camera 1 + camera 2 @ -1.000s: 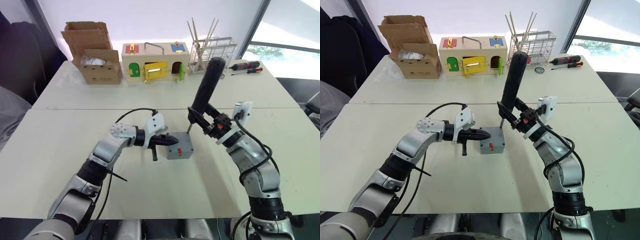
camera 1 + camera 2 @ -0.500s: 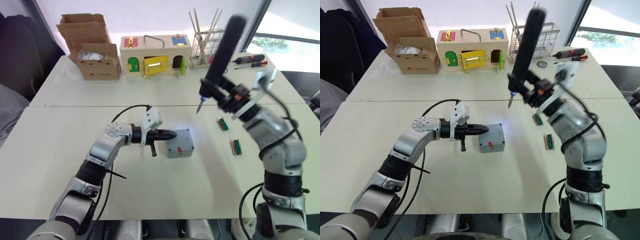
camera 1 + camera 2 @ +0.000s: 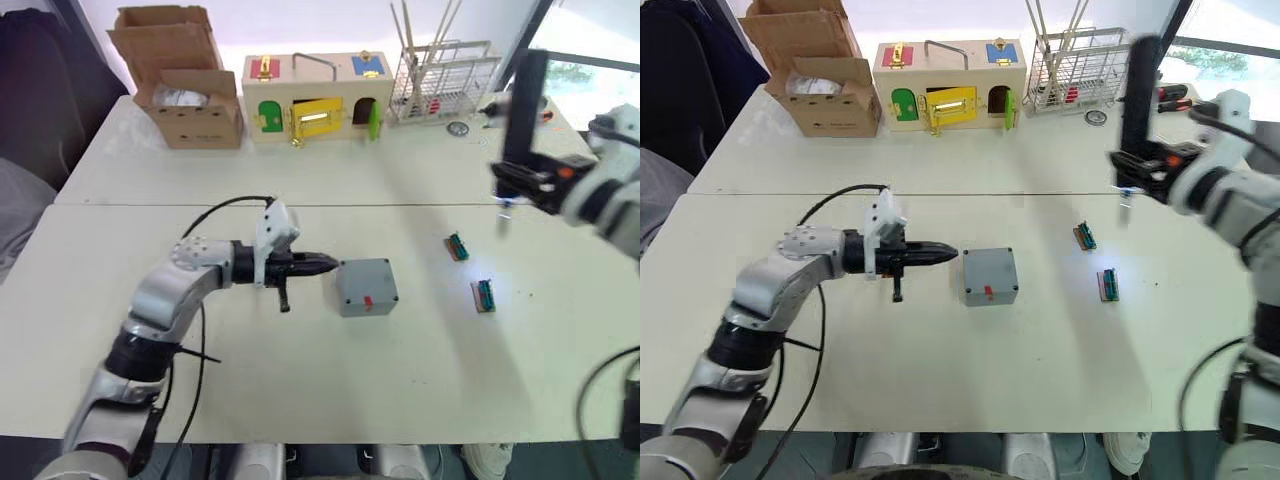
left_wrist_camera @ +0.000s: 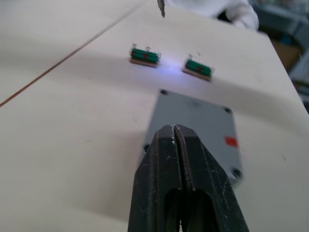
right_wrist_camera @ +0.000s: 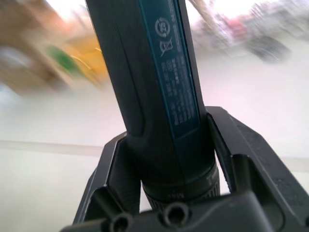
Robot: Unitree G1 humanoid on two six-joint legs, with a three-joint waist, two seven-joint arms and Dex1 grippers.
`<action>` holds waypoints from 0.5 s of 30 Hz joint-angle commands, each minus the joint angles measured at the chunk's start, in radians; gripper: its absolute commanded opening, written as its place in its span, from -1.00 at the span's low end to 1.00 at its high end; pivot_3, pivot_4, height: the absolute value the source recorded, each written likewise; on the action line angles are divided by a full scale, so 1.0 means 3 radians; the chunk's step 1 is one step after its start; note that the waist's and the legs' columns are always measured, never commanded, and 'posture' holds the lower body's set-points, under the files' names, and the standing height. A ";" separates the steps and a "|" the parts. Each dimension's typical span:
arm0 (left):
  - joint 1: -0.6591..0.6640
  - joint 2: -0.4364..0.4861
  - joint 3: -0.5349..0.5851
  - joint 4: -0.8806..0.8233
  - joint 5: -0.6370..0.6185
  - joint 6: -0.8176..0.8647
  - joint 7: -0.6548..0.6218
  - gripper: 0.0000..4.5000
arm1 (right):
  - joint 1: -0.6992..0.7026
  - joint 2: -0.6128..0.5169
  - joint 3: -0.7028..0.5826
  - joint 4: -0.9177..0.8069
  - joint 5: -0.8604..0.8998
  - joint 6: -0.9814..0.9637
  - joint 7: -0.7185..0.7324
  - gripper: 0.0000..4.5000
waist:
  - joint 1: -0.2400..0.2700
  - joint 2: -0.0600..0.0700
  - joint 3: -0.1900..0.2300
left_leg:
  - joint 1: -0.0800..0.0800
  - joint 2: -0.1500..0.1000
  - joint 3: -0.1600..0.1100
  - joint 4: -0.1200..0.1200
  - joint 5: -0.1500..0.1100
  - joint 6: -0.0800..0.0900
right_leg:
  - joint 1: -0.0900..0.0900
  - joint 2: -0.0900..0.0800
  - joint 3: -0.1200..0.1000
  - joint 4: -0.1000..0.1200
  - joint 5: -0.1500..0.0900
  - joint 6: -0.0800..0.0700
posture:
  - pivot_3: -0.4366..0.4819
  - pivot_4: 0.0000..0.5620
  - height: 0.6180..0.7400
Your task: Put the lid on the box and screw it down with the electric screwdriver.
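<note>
We see our right gripper (image 5: 166,159) clamped around the electric screwdriver (image 3: 1137,95), held upright above the desk's (image 3: 940,400) right edge; its blue label shows symbols and print too small to read. Our left gripper (image 3: 325,265), fingers pressed together, hovers beside the box (image 3: 366,287) mid-desk, lid (image 4: 198,121) on

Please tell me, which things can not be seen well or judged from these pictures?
- Whether the corner screws of the lid are fully driven: too small in the eye views, partly hidden by the left gripper in the left wrist view.
- Inside of the box: covered by the lid.
- Bit of the electric screwdriver: blurred in the eye views.
- Contents of the cardboard box: too small.
</note>
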 commanded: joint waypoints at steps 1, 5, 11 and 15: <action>-0.0003 0.0010 -0.0144 -0.0360 -0.0034 -0.0071 -0.0043 -1.00 | -0.0141 -0.0373 -0.0001 0.0450 0.0163 0.0838 0.0361 -0.18 | 0.0007 -0.0003 0.0002 | 0.0000 0.0000 -0.0001 0.0002 -0.0001 0.0001 | 0.0000 0.0000 0.0000 -0.0008 0.0000 0.0000 | -0.05 -0.47 0.80; 0.0048 -0.0034 -0.0348 -0.0538 0.0071 -0.0145 0.0045 -1.00 | -0.0114 -0.0475 0.0194 0.0915 -0.0038 0.0821 0.0580 -0.18 | -0.0026 -0.0004 0.0009 | 0.0006 0.0002 0.0002 0.0006 -0.0009 0.0016 | 0.0004 0.0002 0.0004 -0.0007 0.0001 0.0001 | -0.05 -0.47 0.80; 0.0208 -0.0209 -0.0546 -0.0717 0.0146 -0.0126 0.0329 -1.00 | -0.0216 -0.0406 0.0729 0.1438 -0.0335 0.0704 0.0906 -0.18 | -0.0023 0.0001 0.0012 | 0.0013 0.0006 -0.0003 0.0006 0.0000 0.0001 | 0.0001 0.0016 0.0007 0.0012 0.0002 0.0003 | -0.05 -0.47 0.80; 0.0356 -0.0194 -0.0537 -0.0862 0.0108 -0.0001 0.0464 -1.00 | -0.0406 -0.0351 0.1088 0.1862 -0.0674 0.0398 0.1111 -0.18 | -0.0021 0.0005 0.0013 | 0.0013 0.0006 -0.0004 0.0007 0.0004 -0.0004 | 0.0000 0.0019 0.0008 0.0016 0.0003 0.0003 | -0.05 -0.47 0.80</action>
